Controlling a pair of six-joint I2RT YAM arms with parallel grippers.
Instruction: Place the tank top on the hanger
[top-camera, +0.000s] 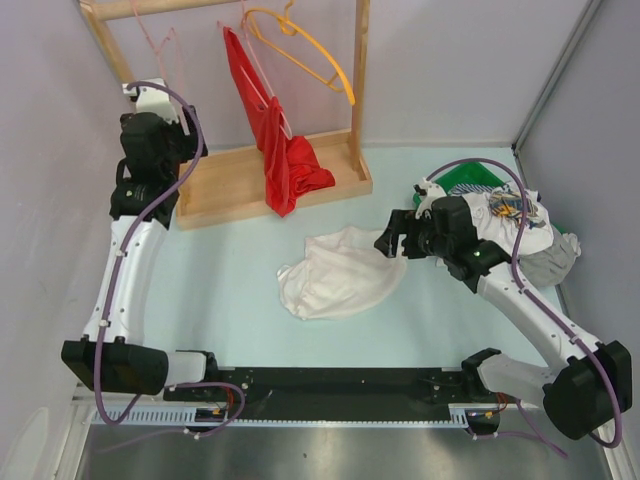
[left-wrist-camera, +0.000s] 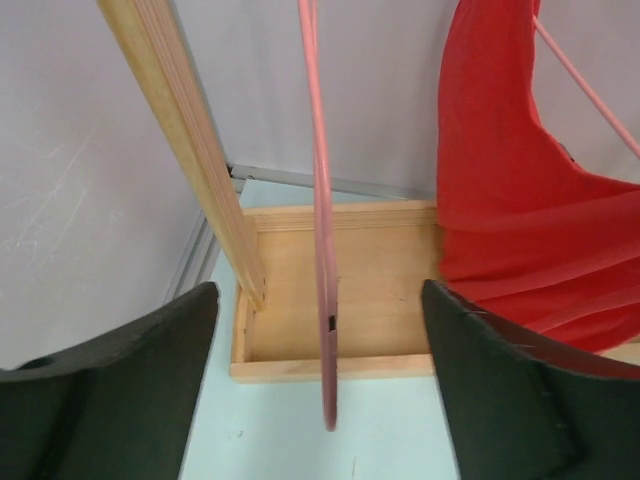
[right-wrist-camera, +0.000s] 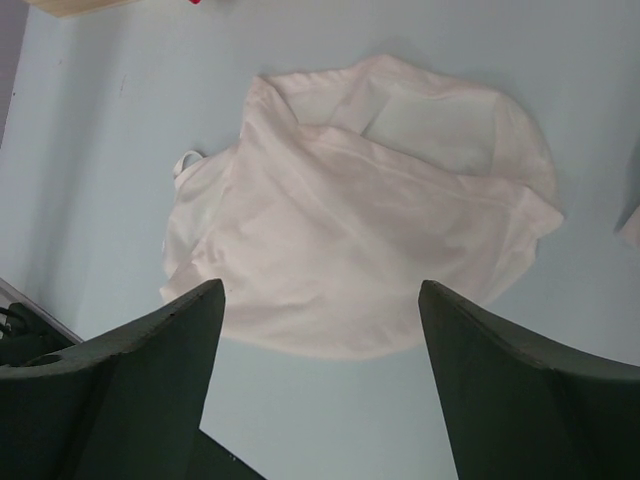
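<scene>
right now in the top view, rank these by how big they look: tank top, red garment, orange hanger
1-2. tank top and red garment: too alike to rank
3. orange hanger: just a thin outline, clearly the smallest

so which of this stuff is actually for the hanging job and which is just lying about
For the job:
- tank top, flat on the table below the open right pincer
- pale pink hanger, hanging on the wooden rack, inside the open left pincer

Lying about:
- red garment
- orange-yellow hanger
- heap of clothes
- green bin
</scene>
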